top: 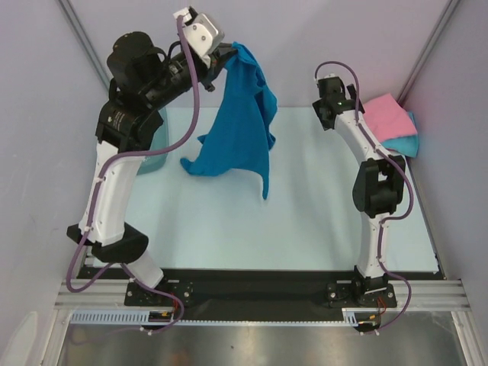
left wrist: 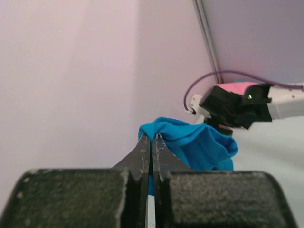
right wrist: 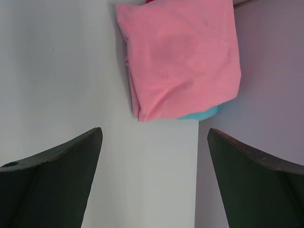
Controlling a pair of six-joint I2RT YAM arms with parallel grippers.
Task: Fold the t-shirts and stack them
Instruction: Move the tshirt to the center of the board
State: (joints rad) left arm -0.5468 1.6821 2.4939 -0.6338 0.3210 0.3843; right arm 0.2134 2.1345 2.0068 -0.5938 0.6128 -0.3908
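Top centre of the overhead view, the left gripper (top: 226, 53) is clamped on one bunched edge of the dangling deep blue t-shirt (top: 240, 126), which could slip or land crumpled, while the right gripper (right wrist: 154, 130) gapes empty by the folded pink t-shirt (top: 385, 114), upper right.

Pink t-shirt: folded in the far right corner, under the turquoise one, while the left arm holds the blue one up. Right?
No: the pink t-shirt lies on top of the turquoise t-shirt, which peeks out beneath it, as the right wrist view shows. Folded, far right corner, left fingers holding the blue t-shirt up: correct.
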